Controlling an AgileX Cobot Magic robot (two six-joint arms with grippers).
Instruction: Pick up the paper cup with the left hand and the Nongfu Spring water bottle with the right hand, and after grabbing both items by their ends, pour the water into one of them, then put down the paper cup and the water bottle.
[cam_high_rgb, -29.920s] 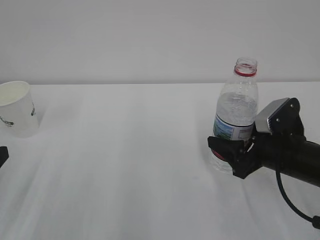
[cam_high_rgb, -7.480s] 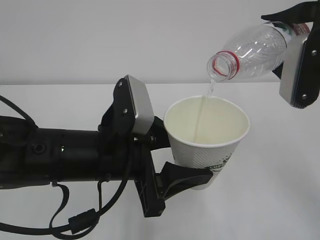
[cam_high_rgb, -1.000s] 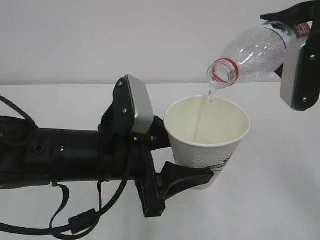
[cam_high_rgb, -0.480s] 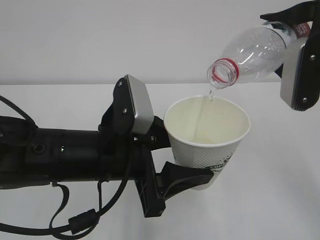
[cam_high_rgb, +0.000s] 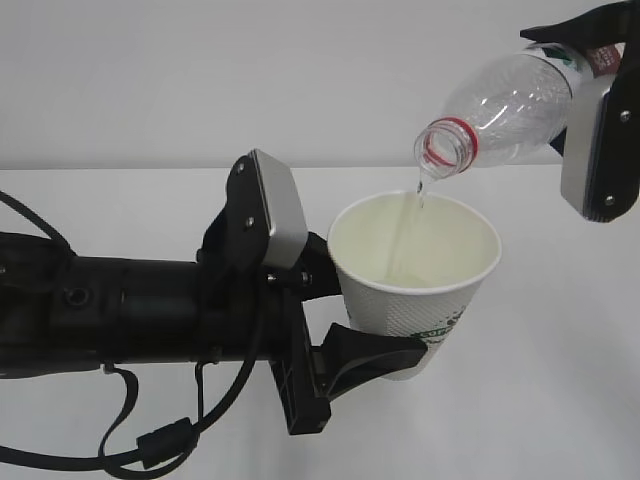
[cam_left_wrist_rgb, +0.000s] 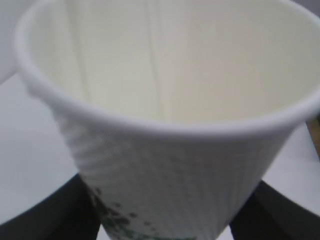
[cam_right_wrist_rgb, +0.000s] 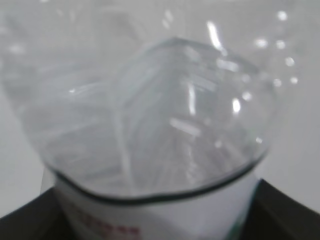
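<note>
Now a thin stream of clear water (cam_high_rgb: 418, 192) falls from the tilted clear ribbed plastic bottle (cam_high_rgb: 500, 105), pinched by the right claw (cam_high_rgb: 585, 50), into the white tapered paper cup (cam_high_rgb: 415, 285) clamped low in the left claw (cam_high_rgb: 345, 325).

We note the small white tapered paper cup (cam_high_rgb: 425, 300), matt, its outer wall embossed with a fine dimpled grain (cam_left_wrist_rgb: 170, 175) and its cream inside smooth; the clear ribbed plastic bottle (cam_high_rgb: 505, 105), glossy with bright glints (cam_right_wrist_rgb: 150, 125), bearing a smooth red plastic neck ring; the thin clear stream of water (cam_high_rgb: 418, 190); the left gripper (cam_high_rgb: 350, 320) of matt black plastic with a satin grey plate; the white matt tabletop (cam_high_rgb: 560, 380)
</note>
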